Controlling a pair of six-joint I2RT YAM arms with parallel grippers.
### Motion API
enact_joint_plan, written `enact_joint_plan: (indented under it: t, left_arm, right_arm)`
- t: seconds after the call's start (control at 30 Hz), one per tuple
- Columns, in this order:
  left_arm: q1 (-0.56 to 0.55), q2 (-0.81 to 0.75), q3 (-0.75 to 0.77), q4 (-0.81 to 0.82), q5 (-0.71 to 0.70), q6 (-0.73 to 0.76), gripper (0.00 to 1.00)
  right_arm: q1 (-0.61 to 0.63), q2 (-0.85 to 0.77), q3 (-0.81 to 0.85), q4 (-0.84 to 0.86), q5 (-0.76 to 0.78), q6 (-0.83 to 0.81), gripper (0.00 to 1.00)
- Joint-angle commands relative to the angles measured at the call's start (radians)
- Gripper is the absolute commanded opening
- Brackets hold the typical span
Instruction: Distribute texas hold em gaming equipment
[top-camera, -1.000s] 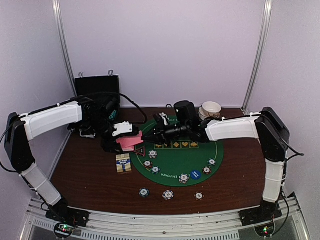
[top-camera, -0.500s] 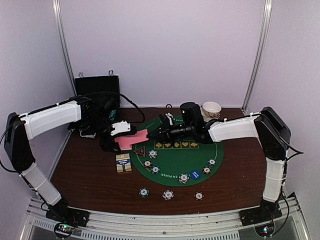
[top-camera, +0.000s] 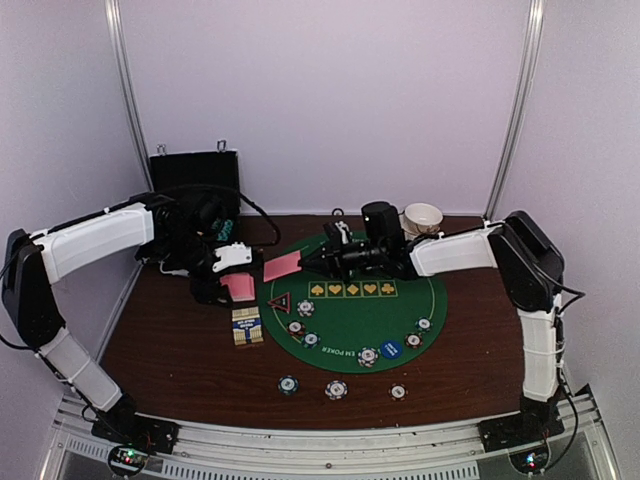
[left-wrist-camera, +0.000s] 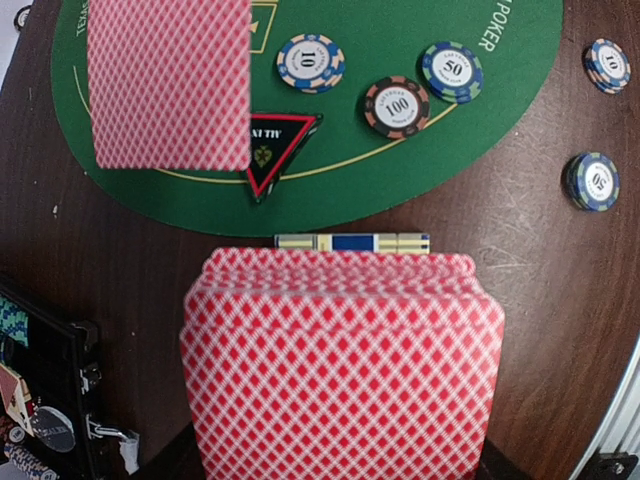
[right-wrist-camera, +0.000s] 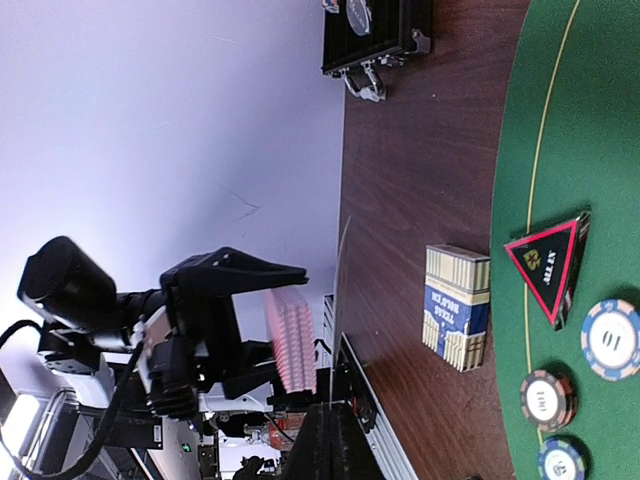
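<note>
Left arm: the upper link rises from the near-left base. The white forearm reaches right and away from you. The left claw (top-camera: 232, 280) hangs over bare wood just off the left rim of the green mat (top-camera: 370, 315). It is clenched on the deck of pink-backed cards (left-wrist-camera: 340, 370), with the card backs facing its wrist camera.

Right arm: it rises from the near-right base and folds at the elbow. The forearm runs leftward across the far part of the mat. The right claw (top-camera: 308, 262) lies roughly level, tips pointing left. It pinches a single pink-backed card (top-camera: 282, 266) by one end. That card projects past the tips, clear of the surface, above the mat's far-left rim.

The card and the deck are near each other but apart.

Clearances:
- The card box (top-camera: 247, 326) stands on the bench (top-camera: 170, 350) just near-side of the left claw.
- The black case (top-camera: 190, 170) stands open on the far side of the left claw, against the wall.
- Left of the left claw, bare wood runs to the bench edge.
- The triangular marker (left-wrist-camera: 280, 150) lies on the mat below and near-side of the right claw's card.
- Past the marker, the "10" chip (left-wrist-camera: 310, 62), "100" chip (left-wrist-camera: 397, 106) and "50" chip (left-wrist-camera: 451, 72) follow the mat's near-left arc.
- The blue disc (top-camera: 390, 349) sits further along that arc.
- A row of three chips (top-camera: 336, 389) lies off the mat on the near wood strip.
- The stacked white bowls (top-camera: 422, 217) stand on the far side of the right forearm.
</note>
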Motion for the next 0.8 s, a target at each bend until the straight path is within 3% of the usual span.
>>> enact_joint_plan:
  t: [0.0, 0.47, 0.77]
  left_arm:
    - [0.007, -0.047, 0.005, -0.01, 0.007, -0.003, 0.0]
    - [0.007, -0.057, 0.011, -0.027, 0.025, -0.005, 0.0]
    - [0.007, -0.041, 0.026, -0.026, 0.055, -0.021, 0.0]
  right_arm:
    - [-0.008, 0.118, 0.117, -0.02, -0.007, -0.025, 0.0]
    - [-0.008, 0.422, 0.488, -0.25, 0.065, -0.152, 0.0]
    - [-0.004, 0.439, 0.584, -0.514, 0.133, -0.321, 0.0]
